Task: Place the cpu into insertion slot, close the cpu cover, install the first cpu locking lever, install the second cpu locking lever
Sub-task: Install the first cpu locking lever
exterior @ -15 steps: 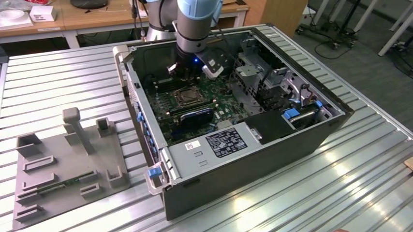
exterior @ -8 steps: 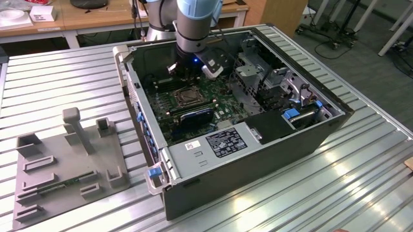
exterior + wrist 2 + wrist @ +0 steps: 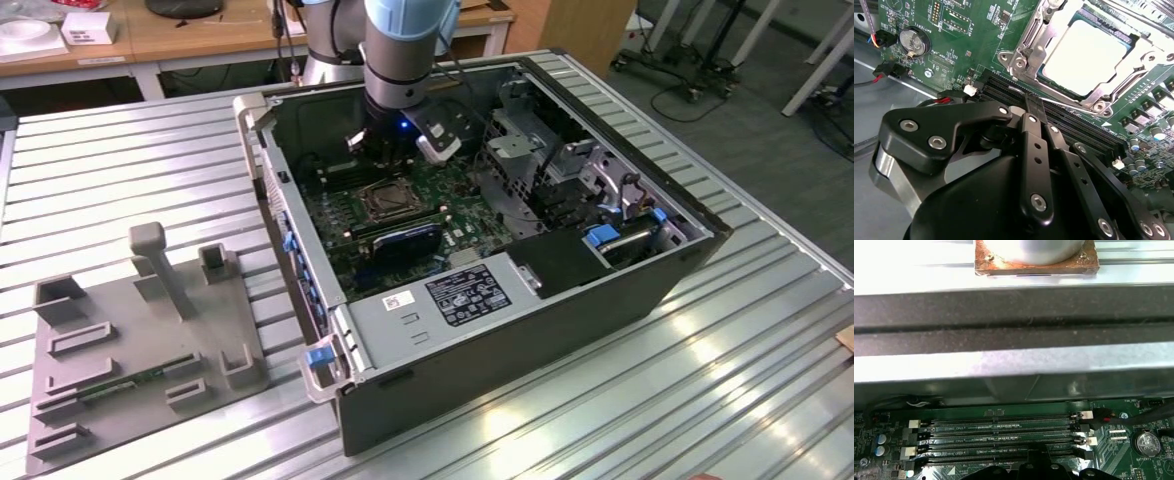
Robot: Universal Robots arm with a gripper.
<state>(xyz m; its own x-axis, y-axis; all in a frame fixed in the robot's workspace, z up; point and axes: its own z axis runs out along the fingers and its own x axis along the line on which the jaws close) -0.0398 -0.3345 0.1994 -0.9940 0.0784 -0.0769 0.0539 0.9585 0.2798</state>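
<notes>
Arm lowered into the open computer case [image 3: 561, 290], its hand [image 3: 1032, 106] poised over the memory slots [image 3: 1064, 125].
The hand's narrow fingers meet, holding nothing; just beyond them the cpu [image 3: 1085, 57] sits in the insertion slot [image 3: 388, 201], cpu cover [image 3: 1041, 37] lowered. A lever needs a low, square approach; cables [image 3: 884, 75] lie beside.

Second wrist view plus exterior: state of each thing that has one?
Pale silvery square cpu: seated in the insertion slot.
Silvery metal frame cpu cover: closed down around the chip.
Black gripper: fingers together, holding nothing, over the long black memory slots.
Computer case: side open.
</notes>
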